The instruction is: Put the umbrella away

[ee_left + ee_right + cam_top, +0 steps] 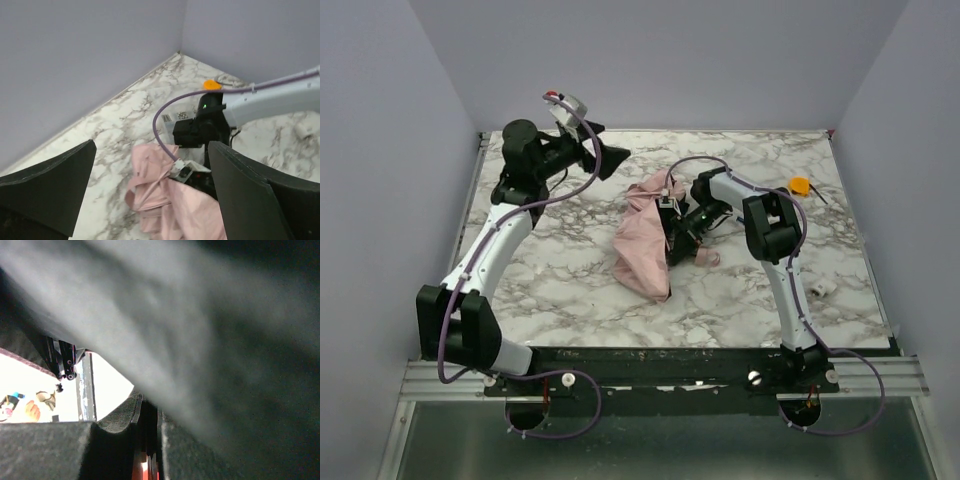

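Top external: one pale pink fabric folding umbrella lies crumpled on the white marble tabletop. The right gripper is pushed into its folds. Fabric smothers the right wrist view; the fingers sit close together, and I cannot tell if they pinch. The left gripper is raised with fingers spread wide, the umbrella below and ahead of it. One small printed packet lies just beyond the right gripper, its print too small to read. One orange disc and one small white cylinder lie well apart from both grippers.

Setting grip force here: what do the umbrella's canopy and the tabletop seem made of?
The umbrella: thin, matte pale pink fabric, shown by limp folds and soft creases; probably synthetic, though no weave is visible. The tabletop: smooth white surface with grey veining, so marble or a marble-print laminate; the look cannot settle which.
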Controlling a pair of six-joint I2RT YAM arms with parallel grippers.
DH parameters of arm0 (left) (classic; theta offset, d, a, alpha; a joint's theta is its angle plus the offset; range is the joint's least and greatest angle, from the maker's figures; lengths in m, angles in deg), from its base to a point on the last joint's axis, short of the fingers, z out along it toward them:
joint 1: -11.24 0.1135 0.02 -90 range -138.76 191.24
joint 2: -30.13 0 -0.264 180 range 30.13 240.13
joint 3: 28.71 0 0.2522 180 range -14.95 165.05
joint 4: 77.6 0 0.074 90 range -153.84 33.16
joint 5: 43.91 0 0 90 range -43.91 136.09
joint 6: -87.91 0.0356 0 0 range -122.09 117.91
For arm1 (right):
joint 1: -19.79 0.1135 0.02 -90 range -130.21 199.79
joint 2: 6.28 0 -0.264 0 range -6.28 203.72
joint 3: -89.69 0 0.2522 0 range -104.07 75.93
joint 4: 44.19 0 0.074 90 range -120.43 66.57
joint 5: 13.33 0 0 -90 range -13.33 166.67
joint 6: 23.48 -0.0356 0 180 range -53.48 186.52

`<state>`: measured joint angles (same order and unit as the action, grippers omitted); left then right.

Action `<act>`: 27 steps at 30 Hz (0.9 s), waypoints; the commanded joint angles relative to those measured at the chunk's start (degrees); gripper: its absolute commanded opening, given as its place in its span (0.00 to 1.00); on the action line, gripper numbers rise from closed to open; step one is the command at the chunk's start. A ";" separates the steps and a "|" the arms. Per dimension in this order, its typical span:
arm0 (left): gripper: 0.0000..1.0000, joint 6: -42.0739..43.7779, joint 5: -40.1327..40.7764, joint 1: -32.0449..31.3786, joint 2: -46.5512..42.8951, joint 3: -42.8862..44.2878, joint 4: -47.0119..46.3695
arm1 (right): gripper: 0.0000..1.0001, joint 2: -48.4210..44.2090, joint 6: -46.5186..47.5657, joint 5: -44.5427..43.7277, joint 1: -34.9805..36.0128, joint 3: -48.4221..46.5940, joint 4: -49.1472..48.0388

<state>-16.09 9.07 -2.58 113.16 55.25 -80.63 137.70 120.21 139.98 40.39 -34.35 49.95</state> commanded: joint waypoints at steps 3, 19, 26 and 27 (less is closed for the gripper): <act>0.99 57.80 -19.71 -1.63 -6.93 -9.37 27.15 | 0.06 0.08 1.67 -3.27 -1.18 2.56 0.92; 0.98 74.40 4.83 -17.50 -7.80 -27.77 17.11 | 0.05 -0.48 2.43 -3.80 -1.14 4.91 0.92; 0.93 75.75 14.38 -21.51 3.56 -21.60 18.22 | 0.05 -1.08 2.86 -3.95 -1.10 5.41 0.92; 0.88 75.14 16.53 -21.88 5.03 -20.42 18.67 | 0.05 -1.22 3.08 -3.99 -1.09 5.65 0.92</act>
<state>57.13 16.37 -22.47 112.24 30.88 -62.03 136.13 122.22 138.96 40.19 -31.01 49.17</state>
